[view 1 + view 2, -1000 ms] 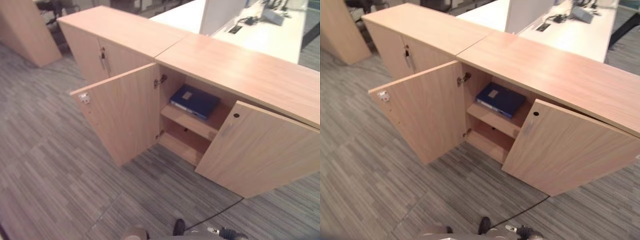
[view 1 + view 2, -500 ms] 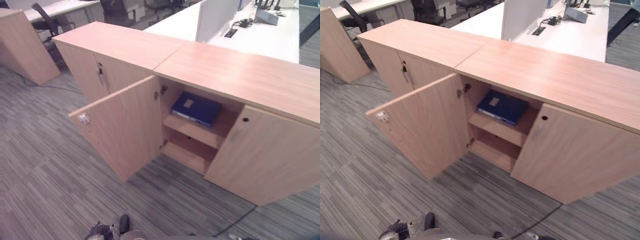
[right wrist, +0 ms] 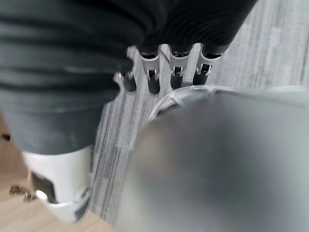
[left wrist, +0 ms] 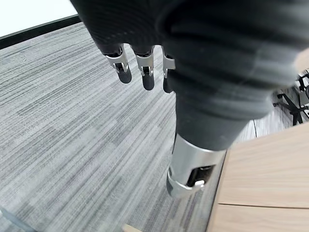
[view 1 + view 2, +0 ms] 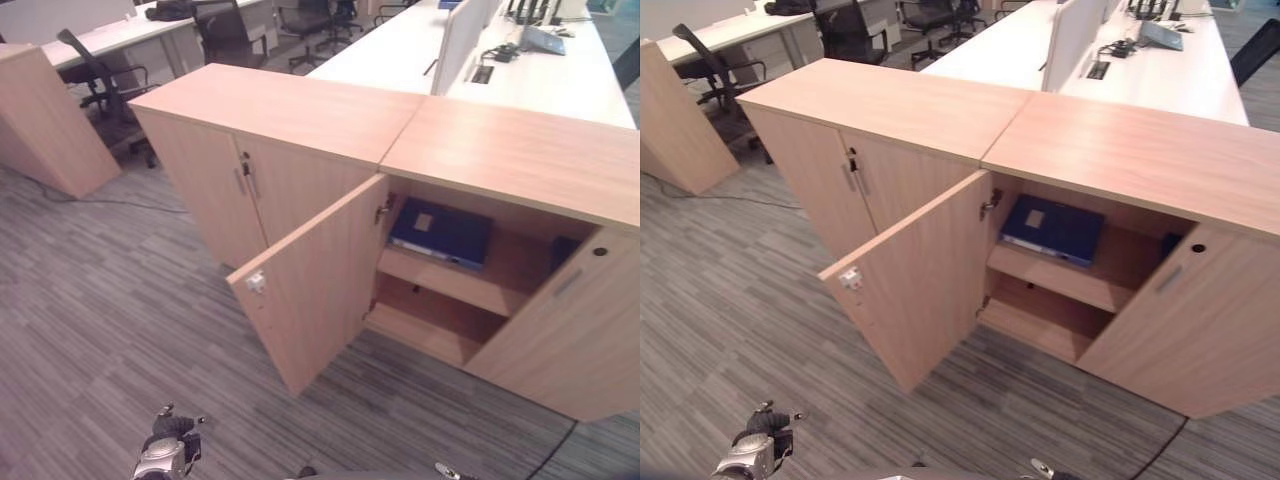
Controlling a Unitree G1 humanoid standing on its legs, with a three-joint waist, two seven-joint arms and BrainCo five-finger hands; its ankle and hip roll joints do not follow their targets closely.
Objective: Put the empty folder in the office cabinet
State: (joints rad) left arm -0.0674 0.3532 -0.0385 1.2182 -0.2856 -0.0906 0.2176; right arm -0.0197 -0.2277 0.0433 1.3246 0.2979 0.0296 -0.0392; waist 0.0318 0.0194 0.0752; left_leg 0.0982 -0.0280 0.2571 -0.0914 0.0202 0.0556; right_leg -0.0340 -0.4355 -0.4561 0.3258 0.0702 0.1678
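Right, blue folder (image 5: 441, 231) lies flat on the upper shelf (image 5: 455, 282) inside the open cabinet (image 5: 1110, 150), at 2 o'clock in the head views. L hand (image 4: 145, 67) and R hand (image 3: 164, 77) both hang over grey carpet (image 5: 110, 330) w/ fingers straight, relaxed, holding nothing.

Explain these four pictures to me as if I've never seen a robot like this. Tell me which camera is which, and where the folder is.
This is a walking humanoid robot with two arms and metal-fingered hands. Two pictures come from cameras in its head, looking down at a wooden office cabinet with one door standing open. A blue folder lies flat on the upper shelf inside. The other two pictures come from cameras on its wrists, pointing along each hand. The left hand and the right hand both hang over the grey carpet with relaxed fingers, holding nothing.
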